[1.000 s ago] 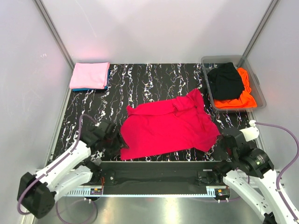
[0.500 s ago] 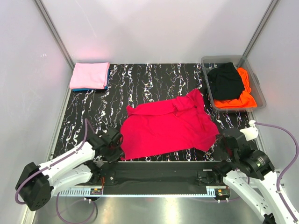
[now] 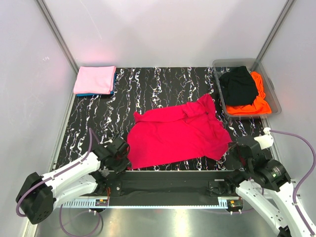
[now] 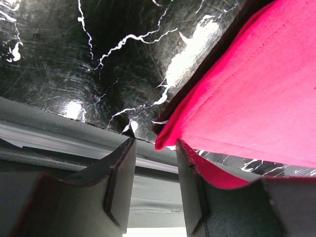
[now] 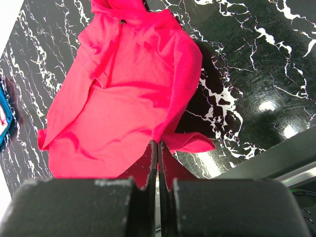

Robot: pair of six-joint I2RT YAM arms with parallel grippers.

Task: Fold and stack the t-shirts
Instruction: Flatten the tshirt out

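Lying flat on the glossy black table (image 3: 163, 84), whose top is veined with white like marble, the red shirt (image 3: 177, 133) is spread out crumpled, collar toward the right and hem toward the left. It is soft matte knit with a stitched hem line, seen close in the left wrist view.

Far to the back left of the red shirt, a pink shirt (image 3: 95, 79) sits folded into a neat rectangle on top of a blue shirt (image 3: 89, 94), of which only thin edges show.

At the red shirt's near left corner, the left gripper (image 4: 155, 148) is low at the table's front edge. Its dark, flat fingers stand apart with a gap between them, the cloth corner just at the tips and some of it lying over the right-hand finger (image 4: 190, 182).

At the red shirt's near right corner, the right gripper (image 5: 158, 145) has its jaws pressed together, pinching the cloth edge, which rises off the table toward them.

To the back right of the red shirt, a clear plastic bin (image 3: 237, 61) with rounded corners holds a bunched black shirt (image 3: 238, 85) over a bright orange shirt (image 3: 256, 101).
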